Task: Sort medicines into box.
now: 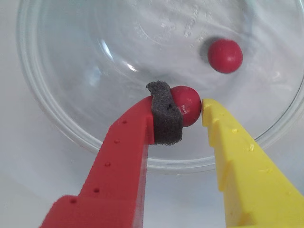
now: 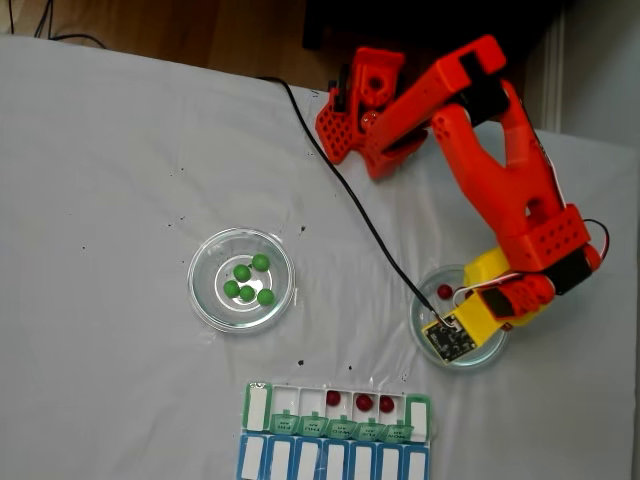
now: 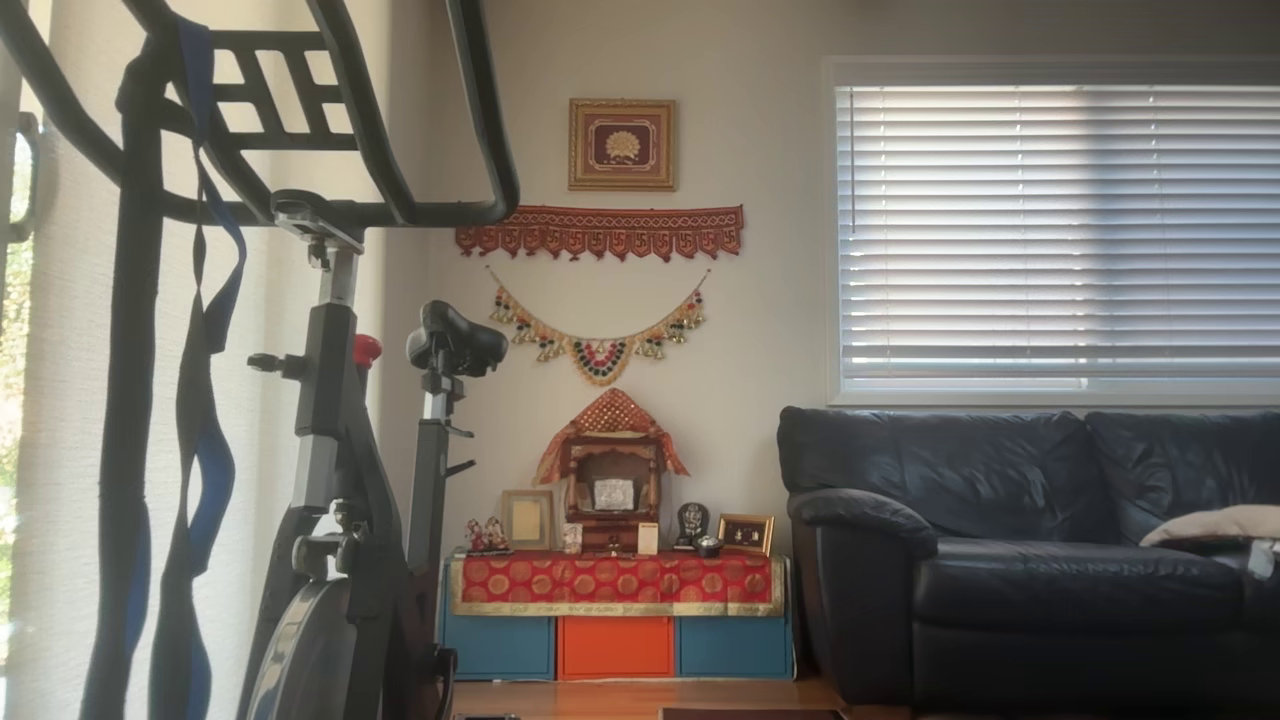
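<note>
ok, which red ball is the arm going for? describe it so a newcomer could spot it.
In the fixed view, find the glass dish on the right, under the arm. In the wrist view it holds two red balls; the target sits between the jaws, against the foam pad. The other red ball lies free, farther in.

gripper (image 2: 447,322) in glass dish (image 2: 424,340), red balls (image 2: 248,281)

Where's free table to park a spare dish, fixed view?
Free: the cloth left of the green-ball dish, and the strip between it and the red-ball dish. Crowded: bottom centre at the box, and right, under the arm.
</note>
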Action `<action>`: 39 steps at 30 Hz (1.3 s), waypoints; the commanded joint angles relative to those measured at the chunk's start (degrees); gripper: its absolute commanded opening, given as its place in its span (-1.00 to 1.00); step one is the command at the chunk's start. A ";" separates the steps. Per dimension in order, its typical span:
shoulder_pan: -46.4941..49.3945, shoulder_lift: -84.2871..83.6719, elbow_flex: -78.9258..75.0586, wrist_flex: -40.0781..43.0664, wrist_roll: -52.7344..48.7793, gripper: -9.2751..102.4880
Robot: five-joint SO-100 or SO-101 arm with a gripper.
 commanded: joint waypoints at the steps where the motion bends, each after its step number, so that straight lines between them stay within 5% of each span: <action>1: 2.99 5.89 -0.79 -2.46 -2.46 -0.81; 21: 14.59 26.63 2.02 -5.45 -5.27 -0.81; 39: 31.73 23.47 8.44 -23.20 -10.20 -0.81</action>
